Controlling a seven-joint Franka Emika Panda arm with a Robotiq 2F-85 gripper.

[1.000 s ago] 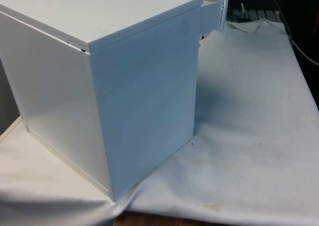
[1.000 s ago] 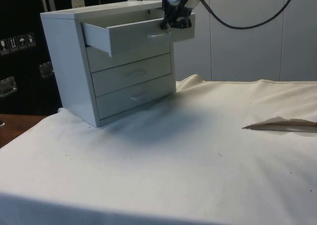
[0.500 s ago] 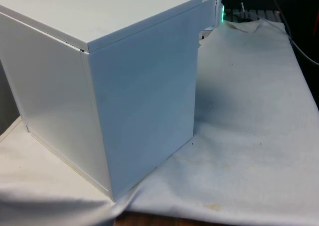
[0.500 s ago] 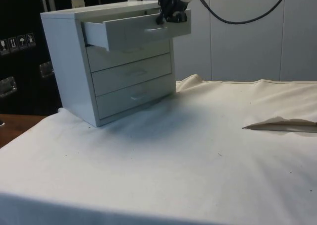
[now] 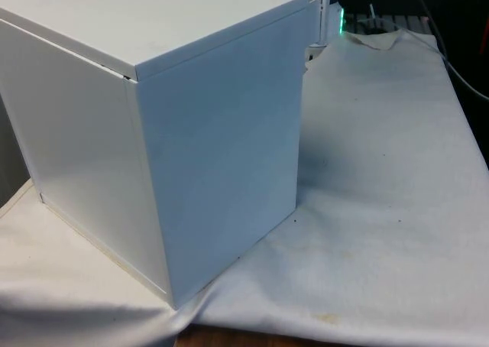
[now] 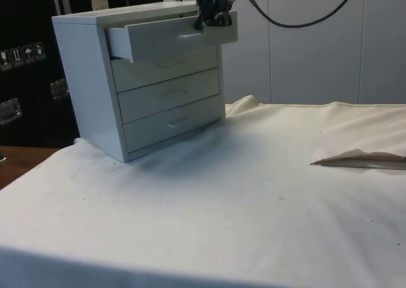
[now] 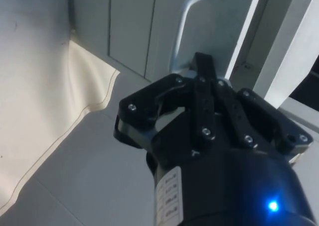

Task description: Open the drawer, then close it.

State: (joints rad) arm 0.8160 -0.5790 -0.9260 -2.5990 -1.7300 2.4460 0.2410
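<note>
Overhanging chest [image 6: 95, 78]: top drawer [image 6: 168, 37], gripper [image 6: 212, 18] at front.

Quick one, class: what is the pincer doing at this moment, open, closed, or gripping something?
Pincer: closed, pressed against the front of the top drawer by its handle; not gripping it.

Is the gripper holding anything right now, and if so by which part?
No. The gripper is at the top drawer's front near its handle, but it isn't gripping the handle.
</note>
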